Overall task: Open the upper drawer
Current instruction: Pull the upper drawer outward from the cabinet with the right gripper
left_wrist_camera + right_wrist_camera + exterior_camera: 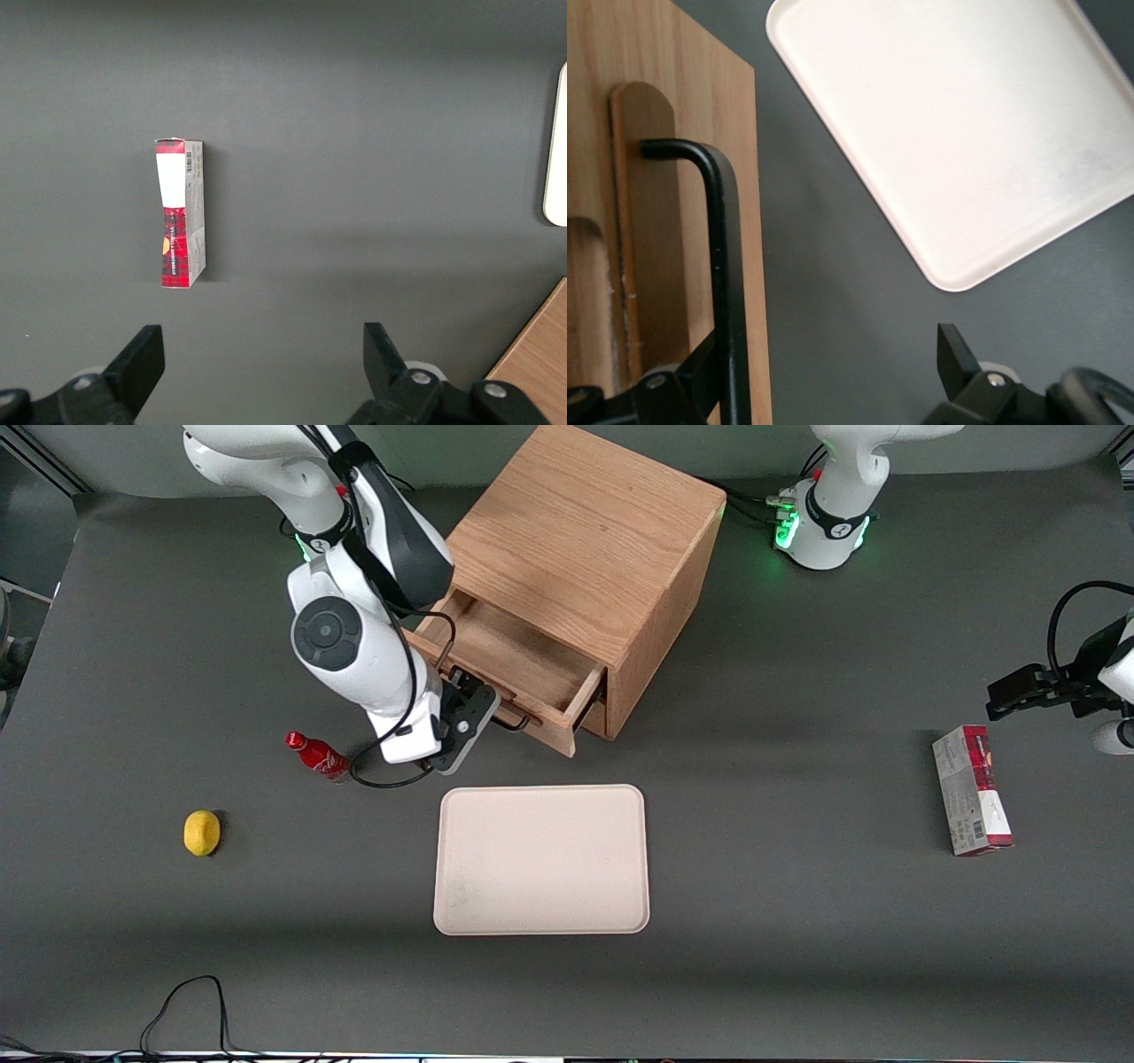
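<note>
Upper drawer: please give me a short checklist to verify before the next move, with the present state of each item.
1. Upper drawer pulled out, inside visible: ok.
2. Tool at the drawer front, fingers spread wide: ok.
3. Black handle not clamped: ok.
4. One finger touching the handle: cannot tell.
5. Drawer out to its full travel: cannot tell.
6. Tray apart from the drawer front: ok.

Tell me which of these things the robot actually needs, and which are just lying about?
Needed: upper drawer, already pulled out; its black handle; the end effector at that handle, fingers apart.

Lying about: tray, lemon, red bottle, carton.
</note>
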